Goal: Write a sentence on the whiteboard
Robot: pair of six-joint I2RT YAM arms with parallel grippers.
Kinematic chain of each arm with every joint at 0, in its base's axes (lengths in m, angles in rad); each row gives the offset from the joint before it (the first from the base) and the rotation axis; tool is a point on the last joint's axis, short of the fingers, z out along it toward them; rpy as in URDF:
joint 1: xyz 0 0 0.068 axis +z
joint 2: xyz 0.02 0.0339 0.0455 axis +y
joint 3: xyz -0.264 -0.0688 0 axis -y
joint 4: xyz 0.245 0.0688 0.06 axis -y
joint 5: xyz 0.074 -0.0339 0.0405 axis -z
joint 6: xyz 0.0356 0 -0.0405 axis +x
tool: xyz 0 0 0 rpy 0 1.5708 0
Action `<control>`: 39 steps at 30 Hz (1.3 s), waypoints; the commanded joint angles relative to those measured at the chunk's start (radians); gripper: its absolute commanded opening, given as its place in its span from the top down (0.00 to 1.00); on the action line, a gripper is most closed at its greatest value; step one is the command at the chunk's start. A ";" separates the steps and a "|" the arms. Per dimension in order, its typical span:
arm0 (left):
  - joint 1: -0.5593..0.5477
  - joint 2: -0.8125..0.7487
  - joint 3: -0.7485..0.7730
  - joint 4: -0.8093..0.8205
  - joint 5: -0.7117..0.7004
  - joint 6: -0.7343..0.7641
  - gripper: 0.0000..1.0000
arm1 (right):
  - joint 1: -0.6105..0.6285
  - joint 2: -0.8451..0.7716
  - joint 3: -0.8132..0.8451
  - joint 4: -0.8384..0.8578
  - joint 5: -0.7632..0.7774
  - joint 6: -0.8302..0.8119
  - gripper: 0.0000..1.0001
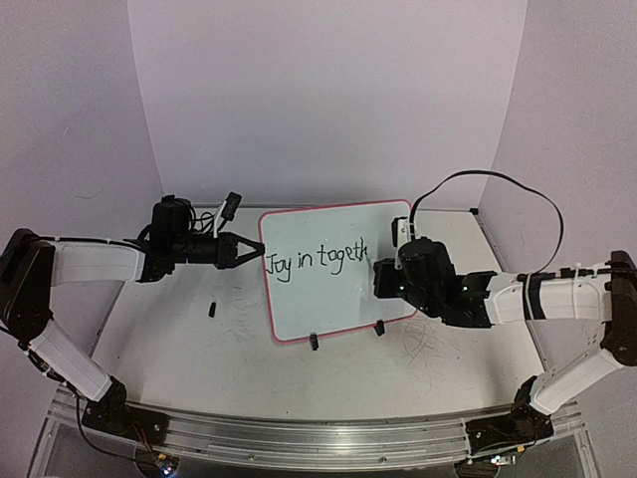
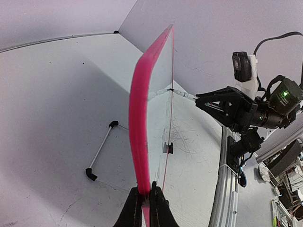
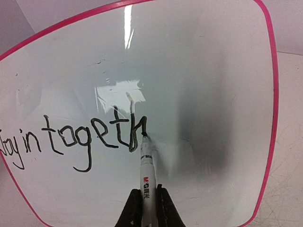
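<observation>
Small rectangular whiteboard with a thin red-pink rim and rounded corners (image 1: 338, 289) stands on edge at the middle of the scuffed white desk (image 1: 199, 358), leaning slightly, its written face toward the near side. It rests on two small black clip feet, one near the left lower corner (image 1: 314, 342) and one further right (image 1: 379, 328). The left hand (image 2: 147, 208) reaches in from the left with its fingers closed narrow, pinching the rim at the board's left edge; the left wrist view shows the pink rim running up from between the fingers. The right hand (image 3: 147, 208) comes in from the right on the written side, closed around a white-barrelled marker with a black tip and red-and-black printing (image 3: 146, 170). The marker tip touches the board surface at the lower right of the last letter. Black handwriting on the board (image 3: 75, 137) reads "Joy in togeth", running from the left edge to well past mid-board; the right part of the face is blank. A small black piece (image 1: 212, 309) lies on the desk left of the board and nearer than the left hand, apart from both; cannot tell what it is. A thin white rod with black ends (image 2: 102, 151) lies on the desk at the board's far side.
</observation>
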 commanded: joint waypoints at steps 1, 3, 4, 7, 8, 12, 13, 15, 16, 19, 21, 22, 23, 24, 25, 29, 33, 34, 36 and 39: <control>-0.022 -0.029 0.031 -0.001 0.011 0.036 1.00 | -0.009 -0.018 -0.021 -0.054 -0.008 0.020 1.00; -0.022 -0.029 0.031 -0.001 0.010 0.037 1.00 | -0.009 -0.021 -0.020 -0.060 -0.006 0.020 1.00; -0.022 -0.028 0.031 -0.001 0.010 0.037 1.00 | -0.009 -0.023 -0.019 -0.064 -0.005 0.020 1.00; -0.022 -0.027 0.030 -0.001 0.011 0.039 1.00 | -0.009 -0.029 -0.014 -0.070 -0.006 0.020 1.00; -0.022 -0.027 0.031 -0.001 0.011 0.039 1.00 | -0.009 -0.028 -0.011 -0.073 -0.006 0.019 1.00; -0.022 -0.027 0.031 -0.001 0.010 0.040 1.00 | -0.009 -0.026 0.002 -0.087 -0.001 0.013 1.00; -0.023 -0.027 0.030 -0.001 0.009 0.041 1.00 | -0.009 -0.028 0.006 -0.091 0.001 0.010 1.00; -0.022 -0.025 0.032 -0.001 0.009 0.041 1.00 | -0.009 -0.043 0.017 -0.111 0.010 0.002 1.00; -0.022 -0.025 0.031 -0.001 0.008 0.041 1.00 | -0.009 -0.080 0.017 -0.116 0.009 -0.007 1.00; -0.022 -0.026 0.030 -0.003 0.007 0.041 1.00 | -0.010 -0.217 -0.020 -0.071 -0.004 -0.075 1.00; -0.022 -0.026 0.032 -0.003 0.006 0.042 1.00 | -0.022 -0.270 -0.045 -0.035 -0.019 -0.125 1.00; -0.022 -0.025 0.033 -0.003 0.006 0.043 1.00 | -0.035 -0.279 -0.054 -0.021 -0.039 -0.146 1.00; -0.022 -0.023 0.034 -0.003 0.006 0.043 1.00 | -0.042 -0.267 -0.049 -0.024 -0.048 -0.156 1.00; -0.022 -0.022 0.035 -0.004 0.006 0.043 1.00 | -0.046 -0.256 -0.040 -0.031 -0.053 -0.165 1.00; -0.022 -0.023 0.035 -0.004 0.006 0.043 1.00 | -0.046 -0.249 -0.029 -0.043 -0.057 -0.173 1.00; -0.024 -0.032 0.030 -0.004 -0.007 0.043 1.00 | -0.047 -0.270 -0.030 -0.037 -0.055 -0.190 1.00; -0.027 -0.027 0.028 -0.006 -0.021 0.044 1.00 | -0.046 -0.249 -0.029 -0.035 -0.076 -0.201 1.00; -0.028 -0.024 0.031 -0.006 -0.021 0.043 1.00 | -0.046 -0.242 -0.030 -0.035 -0.085 -0.202 1.00; -0.029 -0.022 0.035 -0.006 -0.025 0.043 1.00 | -0.046 -0.228 -0.030 -0.035 -0.096 -0.201 1.00; -0.030 -0.025 0.036 -0.006 -0.032 0.043 1.00 | -0.047 -0.214 -0.026 -0.034 -0.107 -0.201 1.00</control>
